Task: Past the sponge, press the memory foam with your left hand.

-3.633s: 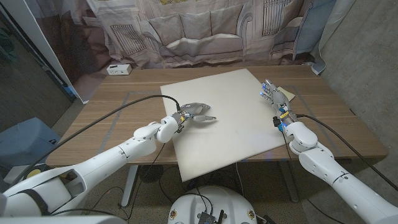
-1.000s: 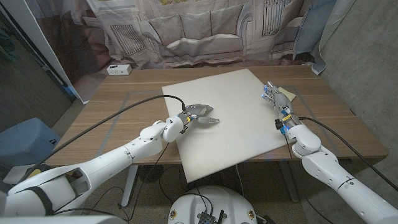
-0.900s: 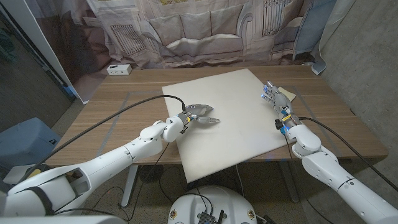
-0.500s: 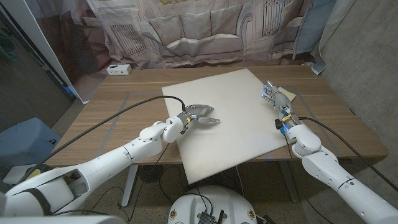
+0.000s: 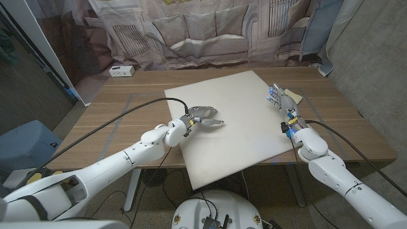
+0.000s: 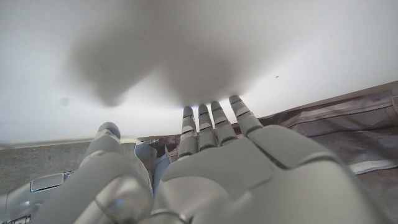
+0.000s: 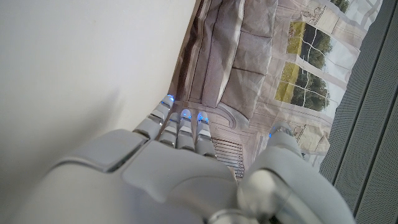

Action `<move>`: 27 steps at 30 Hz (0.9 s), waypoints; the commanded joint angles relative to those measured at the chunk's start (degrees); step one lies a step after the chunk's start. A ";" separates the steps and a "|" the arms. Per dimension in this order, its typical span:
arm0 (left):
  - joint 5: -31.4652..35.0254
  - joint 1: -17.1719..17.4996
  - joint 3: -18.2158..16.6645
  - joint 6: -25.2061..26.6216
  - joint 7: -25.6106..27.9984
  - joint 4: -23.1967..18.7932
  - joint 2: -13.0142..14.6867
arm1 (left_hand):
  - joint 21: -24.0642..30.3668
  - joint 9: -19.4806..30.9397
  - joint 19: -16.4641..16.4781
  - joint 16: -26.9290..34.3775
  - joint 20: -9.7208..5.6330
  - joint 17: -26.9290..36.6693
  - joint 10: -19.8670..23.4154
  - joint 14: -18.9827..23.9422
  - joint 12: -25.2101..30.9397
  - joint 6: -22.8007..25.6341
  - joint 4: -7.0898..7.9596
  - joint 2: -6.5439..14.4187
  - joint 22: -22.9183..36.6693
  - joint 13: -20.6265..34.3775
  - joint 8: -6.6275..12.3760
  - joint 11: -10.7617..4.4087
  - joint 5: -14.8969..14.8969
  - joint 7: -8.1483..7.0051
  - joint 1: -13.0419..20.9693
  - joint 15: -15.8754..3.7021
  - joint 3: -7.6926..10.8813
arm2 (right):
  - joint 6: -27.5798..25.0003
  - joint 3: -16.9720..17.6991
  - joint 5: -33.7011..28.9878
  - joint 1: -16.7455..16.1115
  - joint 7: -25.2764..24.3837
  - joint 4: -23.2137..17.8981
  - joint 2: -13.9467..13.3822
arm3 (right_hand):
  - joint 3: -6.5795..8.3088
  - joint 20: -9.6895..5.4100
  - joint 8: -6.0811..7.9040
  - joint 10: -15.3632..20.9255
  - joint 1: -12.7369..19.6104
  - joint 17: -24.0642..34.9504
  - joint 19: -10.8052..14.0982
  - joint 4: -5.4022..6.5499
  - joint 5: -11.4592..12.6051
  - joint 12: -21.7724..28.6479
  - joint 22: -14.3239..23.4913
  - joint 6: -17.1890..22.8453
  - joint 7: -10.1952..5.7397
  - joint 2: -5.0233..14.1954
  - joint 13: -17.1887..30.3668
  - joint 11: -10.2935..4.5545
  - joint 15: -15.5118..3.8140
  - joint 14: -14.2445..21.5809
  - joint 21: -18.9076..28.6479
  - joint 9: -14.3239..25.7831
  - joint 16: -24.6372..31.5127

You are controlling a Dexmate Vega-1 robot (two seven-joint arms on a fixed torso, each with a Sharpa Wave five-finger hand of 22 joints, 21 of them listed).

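A printed curtain showing a sofa hung behind the wooden desk [image 5: 121, 108], with a small white box [image 5: 121, 70] near its far left corner. The foam [image 5: 229, 121], a large pale sheet, lay skewed across the middle of the desk, its near corner overhanging the front edge. The left hand [image 5: 202, 118] was over the sheet's left part, fingers spread and holding nothing; whether they touched the surface could not be told, though the wrist view showed their shadow close beneath. The right hand [image 5: 282, 103] stood at the sheet's right edge, fingers extended and empty, beside a tan block [image 5: 294, 97] that may have been the sponge. The foam looked soft and light, likely to dent slowly and recover. It probably needed no grip: a flat downward push well inside the edges seemed best, since pressing the overhanging corner might tip it.
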 commanded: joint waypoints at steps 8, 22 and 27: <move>1.34 1.15 -1.47 0.60 2.37 -2.12 0.57 | -0.27 -0.02 -0.29 -0.11 -0.33 -0.06 0.28 -0.13 -0.11 0.04 -0.23 0.66 0.16 0.07 -0.16 -0.03 -0.01 -0.04 0.04 0.02 0.35 | 0.41 0.23 -0.44 -0.62 -0.78 -0.54 0.18 | 0.00 0.28 0.08 0.53 0.54 0.17 0.13 -0.11 -0.07 0.08 0.16 0.41 0.15 0.18 0.10 -0.19 -0.03 0.23 -0.06 0.15 0.13; 2.23 2.56 -2.66 1.76 3.76 -4.42 1.19 | -0.51 -0.02 -0.93 -0.25 -0.59 -0.07 0.08 -0.46 -0.21 -0.31 -0.35 0.86 0.16 0.08 -0.30 -0.22 -0.05 -0.15 0.23 0.00 0.49 | 0.81 0.29 -0.61 -0.80 -0.68 -0.50 0.21 | -0.01 0.32 0.06 0.54 0.57 0.18 0.13 -0.11 -0.07 0.05 0.16 0.39 0.17 0.20 0.10 -0.16 -0.04 0.24 -0.08 0.15 0.11; 2.25 3.11 -3.18 2.07 4.30 -5.16 1.37 | -0.56 -0.02 -1.07 -0.28 -0.52 -0.07 -0.06 -0.54 -0.27 -0.75 -0.40 0.93 0.16 0.08 -0.46 -0.22 -0.06 -0.28 0.30 -0.01 0.54 | 0.50 0.47 -0.27 -1.00 -0.68 -0.86 0.07 | -0.02 0.33 0.05 0.59 0.57 0.19 0.14 -0.11 -0.07 0.06 0.16 0.40 0.18 0.20 0.10 -0.16 0.00 0.27 -0.08 0.15 0.11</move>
